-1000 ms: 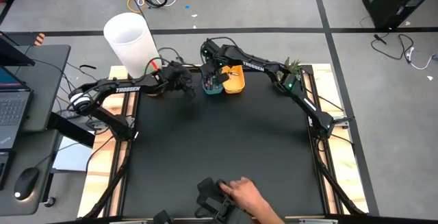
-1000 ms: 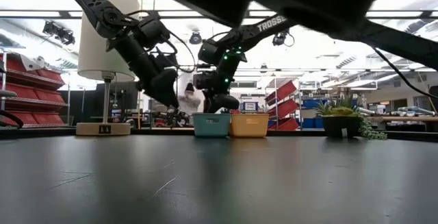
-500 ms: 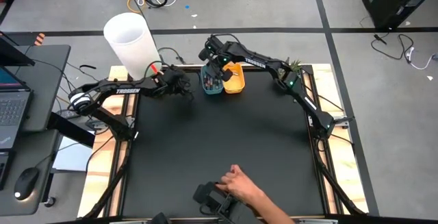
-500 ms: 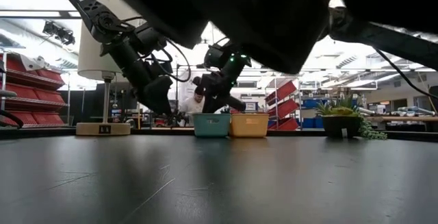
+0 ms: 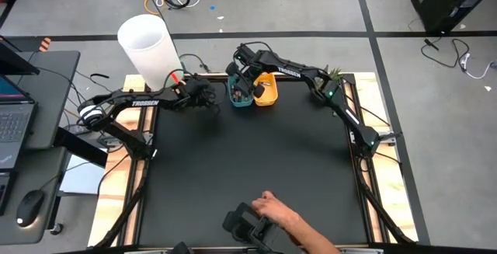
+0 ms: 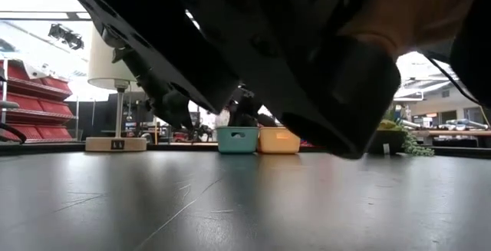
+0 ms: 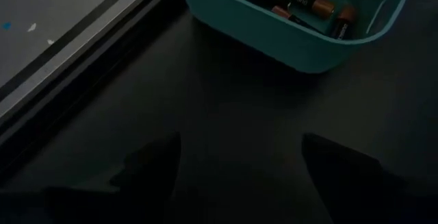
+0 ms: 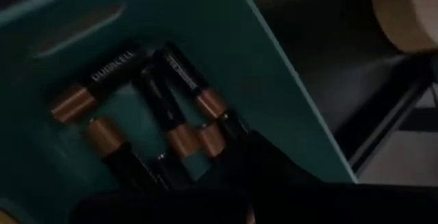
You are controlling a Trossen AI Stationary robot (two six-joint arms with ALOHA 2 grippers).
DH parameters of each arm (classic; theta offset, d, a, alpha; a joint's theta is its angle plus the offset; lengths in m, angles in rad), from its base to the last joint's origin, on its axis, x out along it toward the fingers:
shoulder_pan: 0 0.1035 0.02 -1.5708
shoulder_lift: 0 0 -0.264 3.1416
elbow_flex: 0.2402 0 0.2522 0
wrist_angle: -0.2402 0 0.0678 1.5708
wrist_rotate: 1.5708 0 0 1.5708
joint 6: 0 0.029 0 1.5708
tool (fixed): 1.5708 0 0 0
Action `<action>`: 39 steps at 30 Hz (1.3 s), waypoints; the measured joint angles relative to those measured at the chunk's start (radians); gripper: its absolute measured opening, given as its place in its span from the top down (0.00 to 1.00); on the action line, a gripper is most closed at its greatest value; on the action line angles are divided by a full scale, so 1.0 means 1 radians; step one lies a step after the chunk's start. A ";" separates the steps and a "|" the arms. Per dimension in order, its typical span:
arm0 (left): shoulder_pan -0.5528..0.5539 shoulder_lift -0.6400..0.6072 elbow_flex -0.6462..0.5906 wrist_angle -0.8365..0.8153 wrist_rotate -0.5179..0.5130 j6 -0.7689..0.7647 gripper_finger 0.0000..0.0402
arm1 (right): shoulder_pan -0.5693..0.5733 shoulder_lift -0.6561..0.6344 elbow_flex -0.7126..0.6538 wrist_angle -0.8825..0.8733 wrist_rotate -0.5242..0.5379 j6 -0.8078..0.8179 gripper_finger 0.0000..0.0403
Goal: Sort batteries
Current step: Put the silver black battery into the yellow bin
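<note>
Nearest the camera, at the front edge of the black counter (image 5: 248, 168), a person's hand (image 5: 273, 208) rested on a dark device (image 5: 242, 224); in the low view this pair filled most of the upper frame as a dark, blurred mass. Beyond it the counter surface lay bare up to the far edge, where a teal bin (image 5: 240, 95) and a yellow bin (image 5: 266, 91) stood touching side by side, the teal one on the left arm's side. Batteries (image 8: 147, 107), black with copper-coloured ends, lay together on the floor of the teal bin, several of them side by side; more showed over its rim in the left wrist view. The right hand (image 5: 239, 83) hung over the teal bin with its fingers pressed together, holding nothing that could be seen. The left hand (image 5: 211, 97) hovered just beside the teal bin, low over the counter, its fingers (image 7: 147, 166) spread wide apart and empty. Farther off, past the counter's left rear corner, stood a white cylinder (image 5: 147, 48); a small green plant (image 5: 332, 74) sat near the right rear corner.
</note>
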 joint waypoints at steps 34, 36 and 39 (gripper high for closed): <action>0.125 0.211 0.108 0.501 0.011 -0.091 0.27 | -0.096 -0.228 -0.023 -0.031 0.055 0.963 1.00; 0.129 0.254 0.141 0.501 0.045 -0.083 0.27 | -0.110 -0.235 -0.023 -0.061 0.004 1.027 0.99; 0.131 0.308 0.181 0.500 0.085 -0.087 0.27 | -0.115 -0.242 -0.023 -0.117 0.014 1.114 0.98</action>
